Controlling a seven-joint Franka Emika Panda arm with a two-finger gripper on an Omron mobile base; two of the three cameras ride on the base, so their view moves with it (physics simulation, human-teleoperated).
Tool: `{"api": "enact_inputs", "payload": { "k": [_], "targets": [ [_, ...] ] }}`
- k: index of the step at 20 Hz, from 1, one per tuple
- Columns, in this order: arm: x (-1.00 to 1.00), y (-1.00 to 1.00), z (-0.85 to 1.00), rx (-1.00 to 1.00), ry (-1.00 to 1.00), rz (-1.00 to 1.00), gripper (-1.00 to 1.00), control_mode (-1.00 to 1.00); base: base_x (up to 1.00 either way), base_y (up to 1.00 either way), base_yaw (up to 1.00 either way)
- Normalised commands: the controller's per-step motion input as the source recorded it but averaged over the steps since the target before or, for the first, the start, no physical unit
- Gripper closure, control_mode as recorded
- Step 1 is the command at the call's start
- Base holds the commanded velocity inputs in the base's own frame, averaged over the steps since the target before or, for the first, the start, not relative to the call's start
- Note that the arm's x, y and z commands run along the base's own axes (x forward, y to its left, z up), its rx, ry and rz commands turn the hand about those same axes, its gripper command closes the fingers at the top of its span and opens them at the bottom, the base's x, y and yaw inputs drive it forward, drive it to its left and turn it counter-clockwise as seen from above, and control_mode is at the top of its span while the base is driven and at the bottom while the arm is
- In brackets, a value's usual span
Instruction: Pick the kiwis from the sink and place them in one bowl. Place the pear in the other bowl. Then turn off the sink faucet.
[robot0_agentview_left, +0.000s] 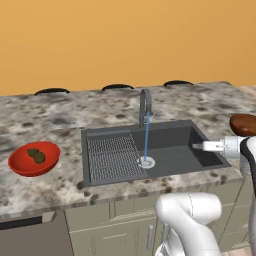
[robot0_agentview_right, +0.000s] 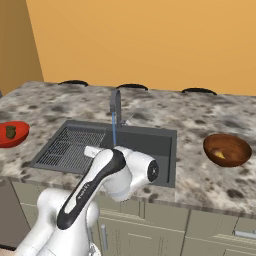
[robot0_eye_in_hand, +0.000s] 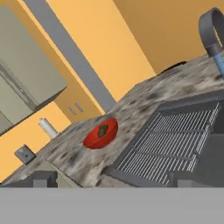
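1. Orange wall fills the top of both base views; below it you have a speckled grey stone table (robot0_agentview_left: 65, 115) running across the frame, with cabinet fronts along the bottom.
2. At the left edge of the left base view sits the red bowl (robot0_agentview_left: 17, 167), and both kiwis (robot0_agentview_left: 36, 155) lie in it, touching each other. You can count that part as done, judging by how they lie.
3. In the middle lies the sink (robot0_agentview_left: 175, 145), its ribbed rack (robot0_agentview_left: 112, 157) on the left half and the pale drain to the right of that. You'll find no fruit left in the basin.
4. At the back rim of the sink stands the faucet (robot0_agentview_left: 145, 106), upright, long axis vertical, its arched spout curving forward toward you. A thin blue stream (robot0_agentview_left: 146, 137) drops straight to the drain, so the water is on; shutting it off is what remains.
5. At the right of the right base view you see the brown bowl (robot0_agentview_right: 235, 145) with the pear (robot0_agentview_right: 219, 155) resting inside near its left wall. That step looks finished too.
6. Your fingers (robot0_agentview_left: 197, 145) hover over the right half of the basin in the left base view, spread wide and empty, pointing left toward the stream, well below the faucet's lever.
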Motion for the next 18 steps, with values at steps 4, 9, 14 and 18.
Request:
{"api": "enact_inputs", "payload": {
  "k": [4,9,14,18],
  "targets": [
    [0.25,-0.36,0.19,0.0,-0.27,0.1,-1.0,-1.0,0.0,0.0,0.0],
    [0.4,-0.25,0.11,0.02,-0.23,0.11,-1.0,-1.0,0.0,0.0,0.0],
    [0.51,-0.18,0.03,0.04,-0.2,0.1,-1.0,-1.0,0.0,0.0,0.0],
    [0.52,-0.16,0.0,0.04,-0.18,0.08,-1.0,-1.0,0.0,0.0,0.0]
  ]
}}
